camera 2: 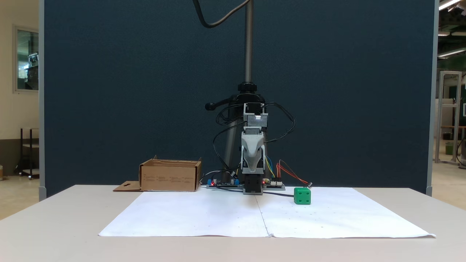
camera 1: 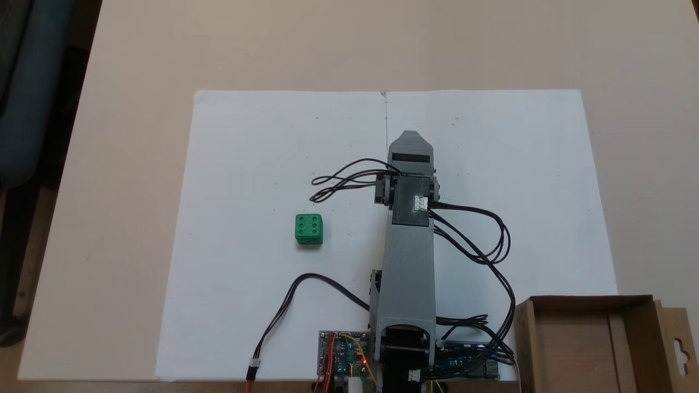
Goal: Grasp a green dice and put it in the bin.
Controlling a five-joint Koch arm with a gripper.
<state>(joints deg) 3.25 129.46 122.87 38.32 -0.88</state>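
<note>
- White paper (camera 2: 204, 214) is being seen nearest the lens in a fixed view, spread over the table (camera 2: 54, 233) and carrying everything else.
- Largest of the working things, the arm (camera 1: 408, 256) is being held folded over its base, pointing along the paper's centre seam.
- Next in size, the bin (camera 1: 592, 349) is being cut off by the frame's lower right corner from above; in the other fixed view it is sitting beside the base, well apart from the dice.
- Smallest, the green dice (camera 1: 308, 228) is lying on the paper, untouched, off to one side of the arm.
- No grasp is being attempted yet; the reach is judged still to come, calling for a swing towards the dice and a descent over it.
- How the gripper (camera 2: 252, 168) is set cannot be told: its jaws are being hidden behind the grey housing.
</note>
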